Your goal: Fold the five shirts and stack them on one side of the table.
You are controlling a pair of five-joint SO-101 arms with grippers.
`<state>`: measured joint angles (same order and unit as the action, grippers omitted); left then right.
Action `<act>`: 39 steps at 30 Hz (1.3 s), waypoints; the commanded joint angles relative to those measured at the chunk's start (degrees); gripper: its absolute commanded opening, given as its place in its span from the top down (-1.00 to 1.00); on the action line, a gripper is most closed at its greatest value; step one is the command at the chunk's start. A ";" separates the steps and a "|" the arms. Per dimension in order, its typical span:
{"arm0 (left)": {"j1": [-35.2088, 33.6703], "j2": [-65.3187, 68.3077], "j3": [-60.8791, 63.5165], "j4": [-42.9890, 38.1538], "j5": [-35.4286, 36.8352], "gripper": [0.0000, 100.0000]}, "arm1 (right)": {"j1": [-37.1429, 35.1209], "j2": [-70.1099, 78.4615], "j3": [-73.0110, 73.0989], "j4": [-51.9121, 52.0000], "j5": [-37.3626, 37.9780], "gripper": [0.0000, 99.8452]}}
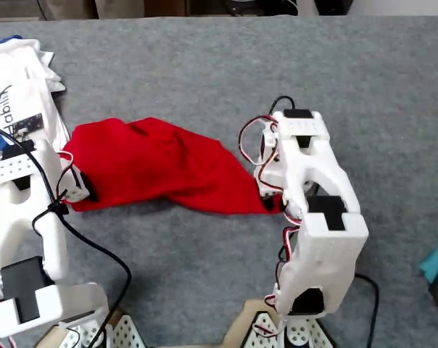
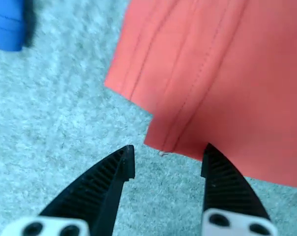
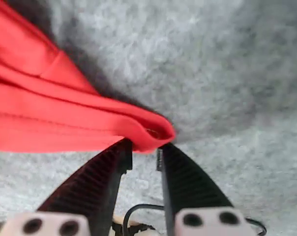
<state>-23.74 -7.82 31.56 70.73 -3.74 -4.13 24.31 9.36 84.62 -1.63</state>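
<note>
Red shirt lay rumpled, unfolded on counter. Right jaws were closing on one corner of it; left jaws spread at its opposite hem, gripping nothing. White shirt heaped beyond that hem. Folding likely barely started, nothing stacked.

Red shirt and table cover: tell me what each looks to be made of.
The red shirt looks like soft, matte knit cloth, probably cotton or a blend. It slumps in loose folds, and the left wrist view shows stitched hem lines. The table cover looks like grey felt or short-pile carpet, going by its fuzzy, mottled, unshiny surface.
</note>
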 commanded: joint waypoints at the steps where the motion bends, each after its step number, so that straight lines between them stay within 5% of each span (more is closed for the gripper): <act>1: 0.97 -2.33 0.00 -0.62 -0.26 0.54 | 0.04 -0.22 -2.59 -0.53 -0.09 0.84; 8: 0.79 -2.51 0.00 -0.53 -0.26 0.54 | 0.04 -0.31 -5.05 -0.18 0.18 0.91; 22: 1.14 -2.68 -0.53 -0.53 -0.18 0.54 | -0.31 -0.31 -22.64 16.62 -3.43 0.99; 32: 1.14 -2.59 0.00 -0.35 -0.26 0.53 | -0.31 -0.13 -26.68 16.97 -3.43 0.99; 39: 1.23 -2.42 -0.35 -0.62 -7.30 0.53 | -0.40 0.13 -30.90 16.97 -3.43 0.99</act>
<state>-23.38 -7.82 31.74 70.73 -9.63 -4.13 24.66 -18.51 100.79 -4.62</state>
